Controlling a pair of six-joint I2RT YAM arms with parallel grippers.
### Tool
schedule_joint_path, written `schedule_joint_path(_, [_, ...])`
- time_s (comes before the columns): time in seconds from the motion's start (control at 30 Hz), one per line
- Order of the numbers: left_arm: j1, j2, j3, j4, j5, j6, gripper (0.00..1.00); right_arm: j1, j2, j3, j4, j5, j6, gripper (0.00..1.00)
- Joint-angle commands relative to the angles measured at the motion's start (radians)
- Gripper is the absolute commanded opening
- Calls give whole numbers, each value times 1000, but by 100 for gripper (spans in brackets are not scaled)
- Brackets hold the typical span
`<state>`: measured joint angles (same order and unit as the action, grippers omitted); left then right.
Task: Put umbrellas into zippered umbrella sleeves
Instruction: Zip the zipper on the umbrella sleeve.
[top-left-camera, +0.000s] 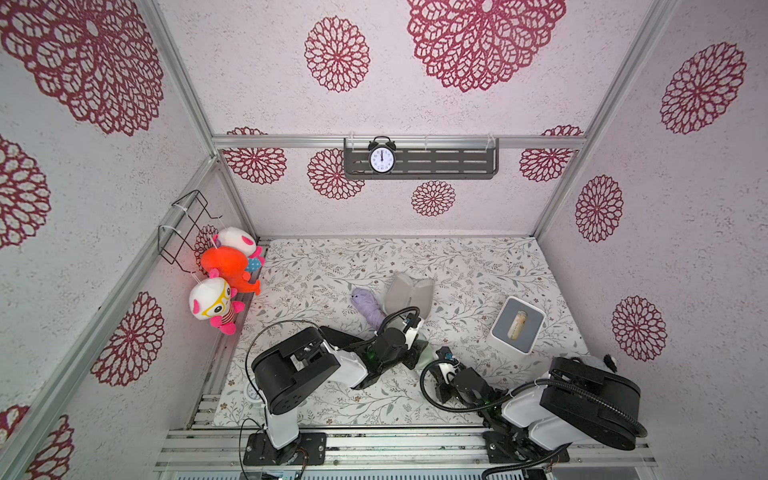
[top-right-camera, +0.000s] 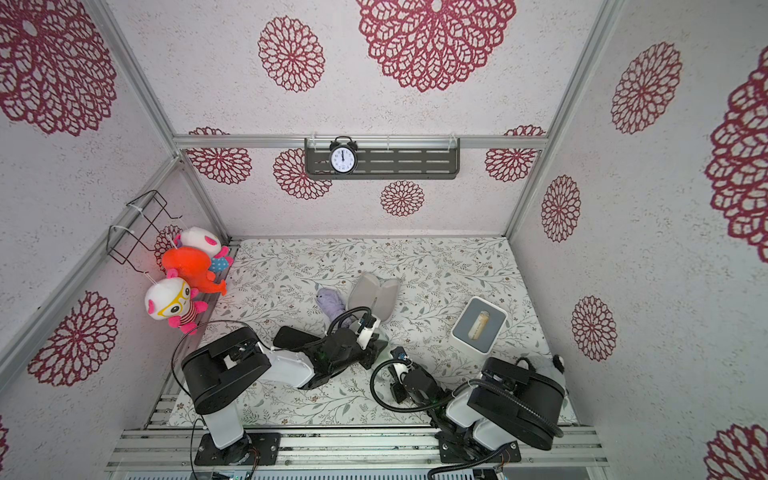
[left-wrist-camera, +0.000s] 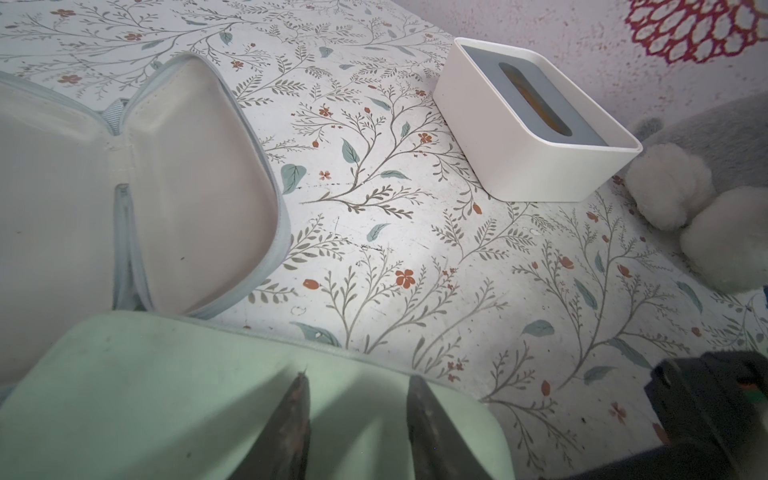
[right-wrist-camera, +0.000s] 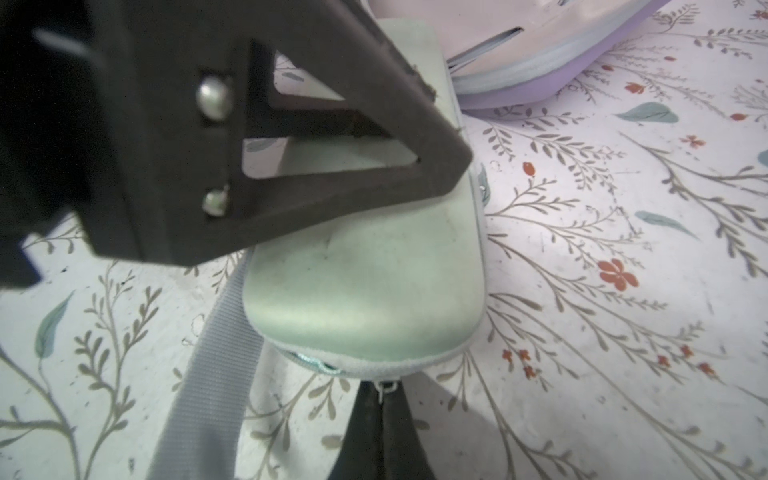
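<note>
Low, left gripper (left-wrist-camera: 358, 377) rests, fingers apart, atop mint case (left-wrist-camera: 166, 395); right gripper (right-wrist-camera: 380, 390) pinches zipper pull (right-wrist-camera: 385, 387) at its edge, bare table (right-wrist-camera: 582, 332) beside fingertips.

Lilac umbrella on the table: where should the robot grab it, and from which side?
Probably around the middle of the lilac umbrella, coming straight down from above. It lies flat as a long soft bundle, so pinching across its narrow width should work. The open lilac sleeve sits close on one side and the left arm hides its near end, leaving little room sideways.
</note>
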<state>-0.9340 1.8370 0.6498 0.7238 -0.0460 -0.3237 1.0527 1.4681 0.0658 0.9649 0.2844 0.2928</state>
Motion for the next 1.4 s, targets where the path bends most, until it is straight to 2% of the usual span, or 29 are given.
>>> schedule_joint_path(0.0, [7,43,-26,-45,-22,-42,36,46,23,11,-94,-40,28,0])
schedule_joint_path(0.23, [3,94,-18,-64,-24,-83,23,99,-39,32,-202,6,73,0])
schedule_joint_path(0.5, [0,117,-19,-70,-51,-139,21,147,-105,48,-204,21,114,0])
schedule_joint_path(0.7, [-1,117,-15,-83,-57,-159,19,147,4,107,-81,-40,133,0])
schedule_joint_path(0.83, [-2,117,-23,-59,-55,-181,18,182,64,160,-15,-84,141,0])
schedule_joint_path(0.97, [-1,117,-39,-17,-36,-194,18,184,103,207,-43,-85,146,0])
schedule_joint_path(1.13, [5,39,-64,5,-2,-203,22,175,16,138,-140,3,176,0])
schedule_joint_path(1.23, [8,-58,-67,-19,16,-198,28,171,-53,101,-251,37,195,0])
schedule_joint_path(1.37, [7,-156,-6,-158,32,-150,41,170,-159,52,-370,83,215,0])
